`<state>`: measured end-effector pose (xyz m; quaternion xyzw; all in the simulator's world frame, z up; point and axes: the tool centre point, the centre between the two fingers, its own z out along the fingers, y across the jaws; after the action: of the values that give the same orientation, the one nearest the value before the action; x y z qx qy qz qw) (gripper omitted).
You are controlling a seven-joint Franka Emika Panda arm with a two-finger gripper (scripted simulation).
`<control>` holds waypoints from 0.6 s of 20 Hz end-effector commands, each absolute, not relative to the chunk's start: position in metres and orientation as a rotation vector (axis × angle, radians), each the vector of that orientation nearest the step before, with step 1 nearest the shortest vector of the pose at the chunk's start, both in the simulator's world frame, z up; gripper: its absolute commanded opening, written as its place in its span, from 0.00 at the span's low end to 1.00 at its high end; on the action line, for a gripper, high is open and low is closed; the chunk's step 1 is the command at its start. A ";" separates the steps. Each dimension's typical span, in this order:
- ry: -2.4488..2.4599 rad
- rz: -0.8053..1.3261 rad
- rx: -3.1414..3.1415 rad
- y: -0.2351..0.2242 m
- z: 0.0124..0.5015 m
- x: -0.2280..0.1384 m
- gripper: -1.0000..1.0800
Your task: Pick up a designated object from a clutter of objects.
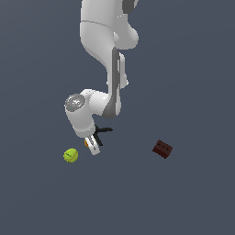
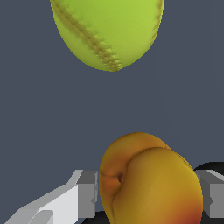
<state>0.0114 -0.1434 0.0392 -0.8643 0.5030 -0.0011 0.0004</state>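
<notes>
Two jaws straddle the orange-yellow fruit [image 2: 148, 183] mid-surface, spread at its flanks (contact unclear), the gripper [image 1: 93, 146] lowered so they can close clear of the yellow-green ball [image 1: 70, 155].

Orange fruit [image 1: 86, 143]: mostly hidden behind the gripper [image 1: 95, 146] in the exterior view.
Black clamp [image 1: 103, 131]: partly covered by the arm.
Ball [image 2: 107, 30]: cut off by the wrist view's edge.
</notes>
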 end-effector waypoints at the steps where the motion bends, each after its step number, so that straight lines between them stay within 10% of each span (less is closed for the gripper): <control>1: 1.579 0.000 -2.716 -0.143 0.038 0.011 0.00; 12: 1.580 -0.004 -2.714 -0.138 0.054 0.016 0.00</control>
<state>0.0138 -0.1400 0.0480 -0.8641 0.5033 -0.0001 0.0000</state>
